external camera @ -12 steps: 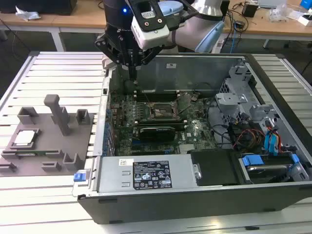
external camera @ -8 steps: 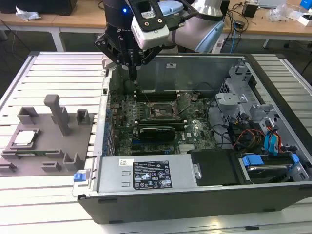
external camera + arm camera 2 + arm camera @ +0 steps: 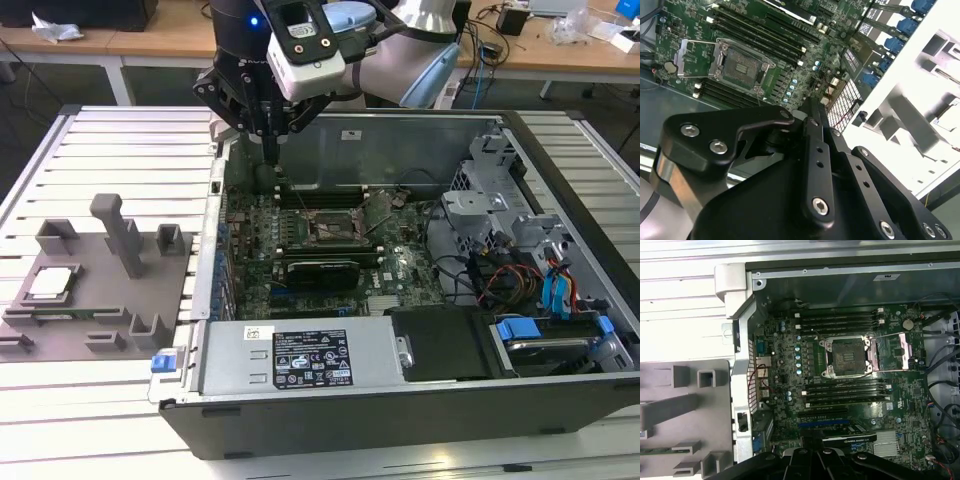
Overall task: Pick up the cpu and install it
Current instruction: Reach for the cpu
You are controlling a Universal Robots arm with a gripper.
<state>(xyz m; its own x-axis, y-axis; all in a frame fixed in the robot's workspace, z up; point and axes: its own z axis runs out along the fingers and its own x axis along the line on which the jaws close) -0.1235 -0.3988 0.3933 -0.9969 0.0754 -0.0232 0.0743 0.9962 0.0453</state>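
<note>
Slatted table | gripper jaws clenched, empty, inside computer case edge | cpu well apart on fixture plate | open socket near

The silvery cpu lies flat on the grey plate.

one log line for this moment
pincer: shut, above open case | cpu: on fixture plate, not picked | socket: open, empty

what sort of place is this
Most likely a robotics lab bench for computer assembly trials: an open desktop computer case lies on a slotted metal table, a grey fixture plate beside it holds the cpu, and cluttered desks with cables stand behind.
</note>
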